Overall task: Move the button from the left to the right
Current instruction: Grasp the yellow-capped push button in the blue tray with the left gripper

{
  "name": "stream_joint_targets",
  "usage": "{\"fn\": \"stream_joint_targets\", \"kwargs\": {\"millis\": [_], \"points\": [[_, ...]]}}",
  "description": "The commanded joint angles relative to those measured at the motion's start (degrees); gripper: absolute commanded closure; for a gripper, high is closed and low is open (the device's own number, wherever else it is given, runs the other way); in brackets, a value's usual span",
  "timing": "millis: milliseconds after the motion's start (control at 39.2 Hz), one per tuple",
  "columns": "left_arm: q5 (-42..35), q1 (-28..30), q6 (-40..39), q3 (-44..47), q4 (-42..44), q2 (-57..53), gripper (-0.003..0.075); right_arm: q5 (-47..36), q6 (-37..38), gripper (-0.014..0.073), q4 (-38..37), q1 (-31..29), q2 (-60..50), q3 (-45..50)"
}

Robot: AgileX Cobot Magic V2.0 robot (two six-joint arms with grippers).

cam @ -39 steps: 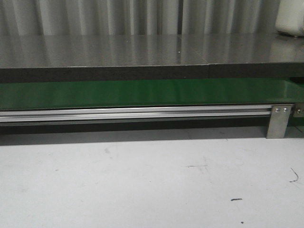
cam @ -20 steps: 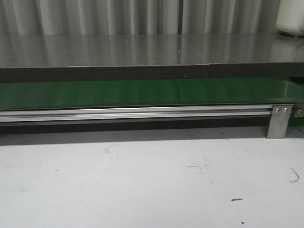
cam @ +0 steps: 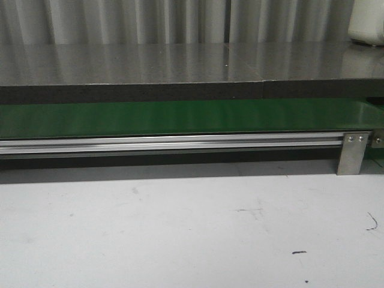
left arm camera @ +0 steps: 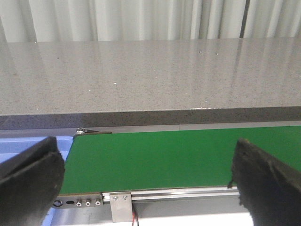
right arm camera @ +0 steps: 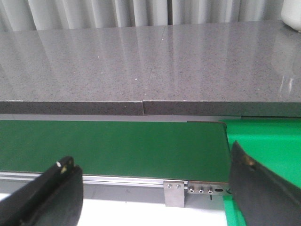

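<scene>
The button is out of view in every frame. My left gripper is open and empty; its black fingers frame the left end of the green conveyor belt. My right gripper is open and empty; its black fingers frame the right end of the belt. Neither gripper shows in the front view, where the belt runs across with nothing on it.
A silver rail with a metal bracket edges the belt. A grey stone counter lies behind it. A white table top lies in front. A blue bin sits at the belt's left end, a green bin at its right.
</scene>
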Motion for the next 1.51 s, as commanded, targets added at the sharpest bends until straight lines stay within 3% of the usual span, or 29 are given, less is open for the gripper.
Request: {"fn": "stream_joint_targets", "kwargs": {"millis": [0,383,765,1072,1276,1480], "points": [[-4.12,0.15,-0.63,-2.56,-1.0,2.92,0.0029,-4.78,-0.52,-0.0052,0.48,0.08,0.49,-2.0],[-1.89,1.01,-1.08,-18.82,-1.9,31.05,0.0029,-4.78,-0.52,-0.0052,0.48,0.08,0.49,-2.0],[8.87,17.78,0.05,-40.36,-1.9,55.99,0.0029,-4.78,-0.52,-0.0052,0.48,0.08,0.49,-2.0],[17.06,27.61,7.27,-52.6,-3.26,71.02,0.0029,-4.78,-0.52,-0.0052,0.48,0.08,0.49,-2.0],[21.57,33.18,19.19,-57.54,-14.23,80.3,0.0029,-4.78,-0.52,-0.0052,0.48,0.08,0.49,-2.0],[25.45,36.19,25.19,-61.74,-14.86,88.38,0.0029,-4.78,-0.52,-0.0052,0.48,0.08,0.49,-2.0]]}}
